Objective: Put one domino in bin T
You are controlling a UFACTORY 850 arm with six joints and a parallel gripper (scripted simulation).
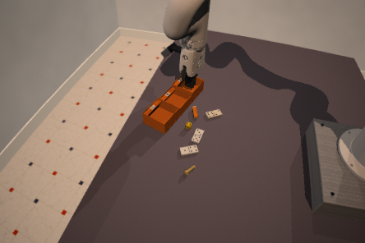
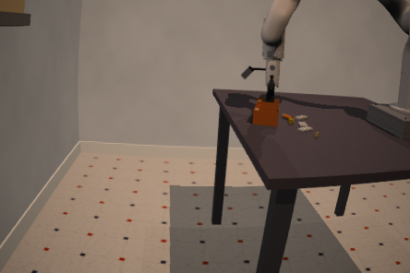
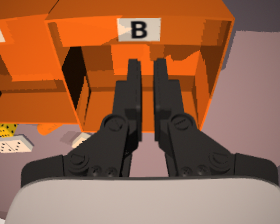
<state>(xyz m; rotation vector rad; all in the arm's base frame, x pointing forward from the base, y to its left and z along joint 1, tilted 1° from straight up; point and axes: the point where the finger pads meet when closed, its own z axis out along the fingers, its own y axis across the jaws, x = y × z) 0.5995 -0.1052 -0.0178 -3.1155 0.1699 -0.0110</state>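
Observation:
An orange row of three bins (image 1: 173, 103) stands on the dark table; it also shows in the exterior view (image 2: 266, 112). My gripper (image 1: 190, 83) points down into the far end bin, whose label in the wrist view reads B (image 3: 139, 30). The fingers are shut with a thin gap, and I see nothing between them. The labels of the other two bins are too small to read. Three white dominoes lie on the table right of the bins: one (image 1: 214, 113), a second (image 1: 197, 135) and a third (image 1: 189, 150).
An orange cylinder (image 1: 195, 112) and a yellow die (image 1: 188, 125) lie close to the bins' right side. A brass bolt (image 1: 189, 170) lies nearer the front. The robot's grey base (image 1: 334, 164) is at the right. The table's left edge runs just beyond the bins.

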